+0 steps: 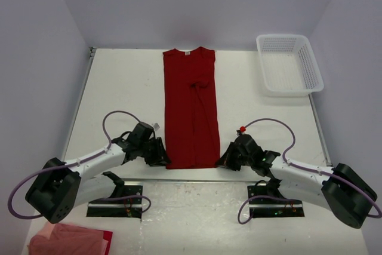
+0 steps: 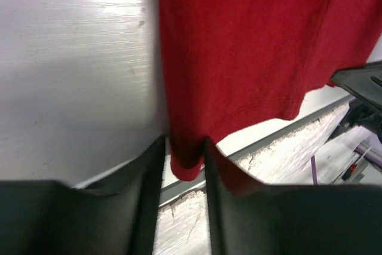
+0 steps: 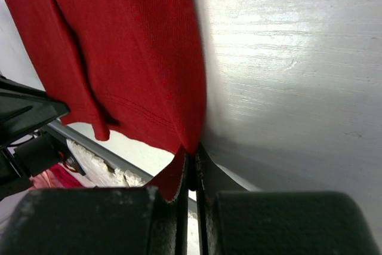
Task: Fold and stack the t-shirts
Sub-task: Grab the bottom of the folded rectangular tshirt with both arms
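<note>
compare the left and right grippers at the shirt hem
The left gripper has jaws apart around the red t-shirt hem; the right gripper is pinched shut on it. The left gripper is at the near left corner, the right gripper at the near right. Both sit low over the table.

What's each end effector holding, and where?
Right end effector: t-shirt, pinched at its near hem corner. Left end effector straddles the other hem corner; grip unclear.

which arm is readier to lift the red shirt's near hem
Right. The right end effector is clamped on the t-shirt corner; the left end effector straddles its corner, jaws not yet shut.
</note>
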### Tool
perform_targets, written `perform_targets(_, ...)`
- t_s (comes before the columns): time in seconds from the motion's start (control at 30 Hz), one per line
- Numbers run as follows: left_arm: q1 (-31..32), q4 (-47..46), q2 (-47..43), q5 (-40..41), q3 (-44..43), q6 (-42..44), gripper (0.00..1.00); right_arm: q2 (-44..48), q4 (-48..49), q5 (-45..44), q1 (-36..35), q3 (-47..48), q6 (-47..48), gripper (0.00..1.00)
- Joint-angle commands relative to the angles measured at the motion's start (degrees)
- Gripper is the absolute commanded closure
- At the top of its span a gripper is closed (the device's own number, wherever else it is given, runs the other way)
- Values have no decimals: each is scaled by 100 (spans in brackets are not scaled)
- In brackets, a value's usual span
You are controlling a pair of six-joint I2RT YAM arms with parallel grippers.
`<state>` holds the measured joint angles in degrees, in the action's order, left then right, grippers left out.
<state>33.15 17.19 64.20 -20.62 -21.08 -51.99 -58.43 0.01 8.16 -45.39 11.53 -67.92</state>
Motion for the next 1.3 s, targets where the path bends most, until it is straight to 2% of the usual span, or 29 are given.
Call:
perform_targets(0.0,34,-66,92,252,148,22,74,-45,-449,-324,-32,-116,25,100)
perform_targets(0.03,34,-102,144,182,157,13,87,-45,-449,-333,-32,-116,33,100)
perform_targets(0.1,34,-260,197,111,227,-13,100,-63,-484,-350,-32,-90,51,100)
perform_targets(0.3,34,-225,-21,119,368,-66,100,-107,-625,-386,-49,-28,130,100)
perform_targets(0.7,25,522,-628,322,350,-75,100,236,-1539,-808,-260,306,235,100)
perform_targets(1.27,34,504,-742,278,307,153,100,192,-1935,-1159,-585,666,393,100)
